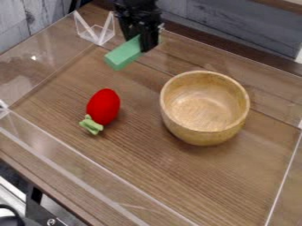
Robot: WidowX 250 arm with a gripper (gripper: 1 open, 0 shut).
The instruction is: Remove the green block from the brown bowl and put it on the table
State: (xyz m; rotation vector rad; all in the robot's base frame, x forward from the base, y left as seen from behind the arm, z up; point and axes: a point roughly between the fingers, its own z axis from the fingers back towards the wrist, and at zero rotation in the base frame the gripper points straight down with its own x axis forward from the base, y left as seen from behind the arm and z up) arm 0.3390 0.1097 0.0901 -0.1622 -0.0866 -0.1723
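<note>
The green block hangs tilted in the air, left of the brown bowl, with my black gripper shut on its upper end. The block is clear of the bowl's rim and sits above the wooden table near the back. The bowl, a light wooden one, stands empty at the right of the table.
A red strawberry-like toy with a green stem lies on the table at the left. Clear plastic walls edge the table, with a small clear stand at the back left.
</note>
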